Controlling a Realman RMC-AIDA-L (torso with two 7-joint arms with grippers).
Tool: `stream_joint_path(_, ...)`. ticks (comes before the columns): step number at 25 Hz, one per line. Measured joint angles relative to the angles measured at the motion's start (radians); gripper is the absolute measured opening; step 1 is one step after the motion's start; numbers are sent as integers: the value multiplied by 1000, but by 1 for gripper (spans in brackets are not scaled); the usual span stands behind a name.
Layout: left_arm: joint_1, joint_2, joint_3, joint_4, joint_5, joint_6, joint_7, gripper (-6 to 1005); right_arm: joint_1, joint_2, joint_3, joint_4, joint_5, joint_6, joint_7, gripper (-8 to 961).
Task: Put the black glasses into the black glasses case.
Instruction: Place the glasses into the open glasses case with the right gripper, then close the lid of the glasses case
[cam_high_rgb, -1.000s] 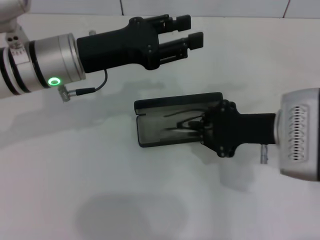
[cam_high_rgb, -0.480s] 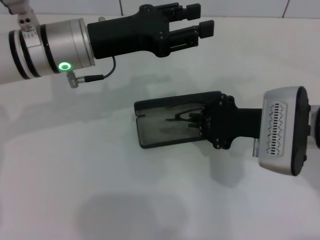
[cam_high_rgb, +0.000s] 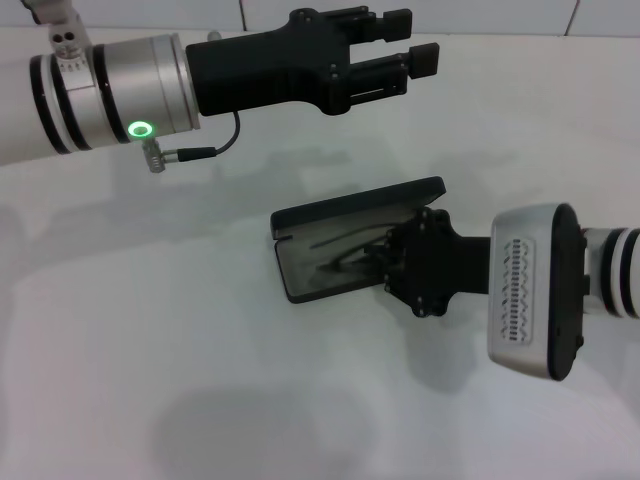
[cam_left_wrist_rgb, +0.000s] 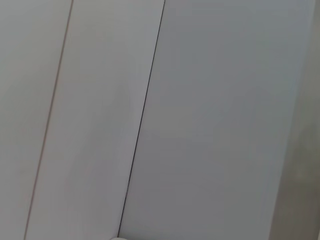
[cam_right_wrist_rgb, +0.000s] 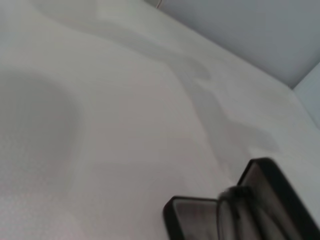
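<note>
The black glasses case (cam_high_rgb: 318, 278) lies open in the middle of the white table, its lid (cam_high_rgb: 360, 205) tilted up over the tray. The black glasses (cam_high_rgb: 345, 262) are inside, held by my right gripper. My right gripper (cam_high_rgb: 392, 265) reaches into the case's right end. In the right wrist view the case (cam_right_wrist_rgb: 192, 216) shows at the lower edge, with the glasses a blur (cam_right_wrist_rgb: 235, 200). My left gripper (cam_high_rgb: 412, 40) is open and empty, held in the air beyond the case. The left wrist view shows only wall.
The white table (cam_high_rgb: 150, 330) stretches on all sides of the case. A tiled wall (cam_high_rgb: 500, 15) runs along the table's far edge. My left arm's cable (cam_high_rgb: 200, 152) hangs to the left of the case.
My left arm has moved right and a little farther back. My right wrist has turned and shifted left. The case has turned a little counter-clockwise.
</note>
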Motion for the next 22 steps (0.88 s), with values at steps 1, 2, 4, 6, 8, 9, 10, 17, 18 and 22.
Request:
stream_joint_path(1, 0, -1, 0, 0, 0, 0, 0, 561, -2, 0, -7, 0, -5, 8, 0, 219)
stream_joint_path(2, 0, -1, 0, 0, 0, 0, 0, 561, -5, 1, -15, -2, -8, 19, 0, 221)
stream_joint_path(4, 3, -2, 0, 1, 0, 0, 0, 561, -8, 0, -27, -8, -9, 33, -1, 223)
stream_joint_path(6, 9, -2, 0, 1, 0, 0, -1, 561, -13, 0, -30, -17, -5, 32, -1, 229)
stream_joint_path(8, 15, -1, 0, -3, 4, 1, -1, 561, -36, -1, -30, -49, -1, 14, 0, 241)
stream_joint_path(9, 15, -1, 0, -3, 4, 1, -1, 561, -36, -1, -30, -49, -1, 14, 0, 246)
stream_joint_path(10, 19, -1, 0, -3, 7, 1, -1, 561, -46, -2, -28, -63, -1, 5, 0, 251)
stream_joint_path(17, 43, 0, -2, -1, 17, 0, -1, 561, -99, -9, 15, -114, 46, -80, 2, 258)
stream_joint_path(18, 43, 1, -2, -3, 21, -1, -1, 561, -105, -9, 47, -115, 61, -129, 2, 258)
stream_joint_path(22, 35, -1, -1, -6, 55, -59, -29, 561, -101, -11, 283, -55, 148, -477, 6, 259)
